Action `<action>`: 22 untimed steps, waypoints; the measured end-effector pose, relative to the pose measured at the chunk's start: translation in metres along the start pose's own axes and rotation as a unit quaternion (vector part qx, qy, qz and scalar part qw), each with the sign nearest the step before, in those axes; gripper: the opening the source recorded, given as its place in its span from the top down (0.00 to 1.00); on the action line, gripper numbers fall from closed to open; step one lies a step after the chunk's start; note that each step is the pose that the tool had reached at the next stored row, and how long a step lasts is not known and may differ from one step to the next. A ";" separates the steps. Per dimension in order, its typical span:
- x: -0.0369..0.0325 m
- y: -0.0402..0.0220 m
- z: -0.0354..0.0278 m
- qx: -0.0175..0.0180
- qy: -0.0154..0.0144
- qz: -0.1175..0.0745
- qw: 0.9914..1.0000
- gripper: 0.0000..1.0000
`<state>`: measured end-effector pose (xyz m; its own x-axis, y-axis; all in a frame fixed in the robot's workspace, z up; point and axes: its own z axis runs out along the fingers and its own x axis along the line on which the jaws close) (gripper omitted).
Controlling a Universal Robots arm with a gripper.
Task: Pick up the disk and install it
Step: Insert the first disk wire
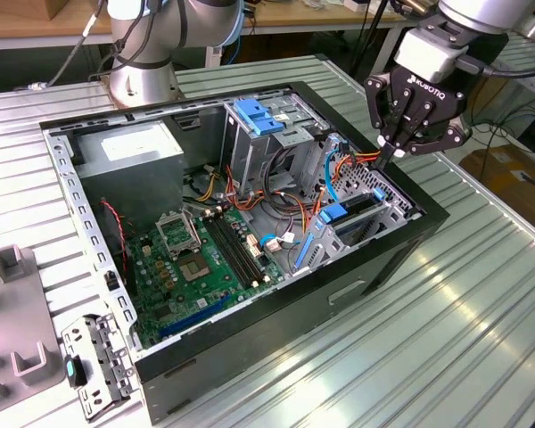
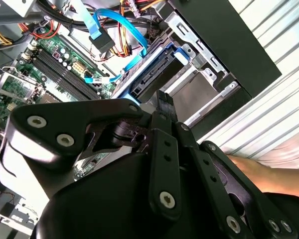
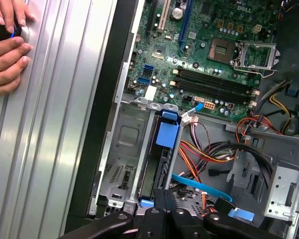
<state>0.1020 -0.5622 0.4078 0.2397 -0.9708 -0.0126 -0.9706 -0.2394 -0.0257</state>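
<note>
The disk point(image 1: 355, 209), a dark drive with bright blue rails, stands on edge in the low metal bay at the case corner on the exterior view's right. It appears in both wrist views as a dark slab point(image 2: 152, 74) with a blue tab point(image 3: 167, 135) at its inner end. My gripper point(image 1: 387, 157) hangs just above the bay's far end, a little above the disk and apart from it. Its black fingers point(image 2: 163, 99) are shut to a point with nothing between them, and their tips point(image 3: 163, 195) sit over the disk's outer end.
The open black computer case point(image 1: 250, 357) lies on a ribbed metal table point(image 1: 446, 321). Orange and light-blue cables point(image 1: 339, 165) run beside the bay. A tall grey cage with a blue latch plate point(image 1: 254, 116) stands behind. A person's hand point(image 3: 7, 45) rests on the table.
</note>
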 end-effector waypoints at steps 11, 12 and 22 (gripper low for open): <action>0.0035 -0.0272 0.0033 -0.001 -0.001 -0.054 0.999 0.89; 0.0038 -0.0305 0.0036 -0.001 -0.001 -0.055 0.998 0.89; 0.0031 -0.0529 0.0053 -0.001 -0.002 -0.060 0.998 0.89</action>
<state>0.1542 -0.5525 0.4038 0.3544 -0.9350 -0.0128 -0.9349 -0.3540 -0.0259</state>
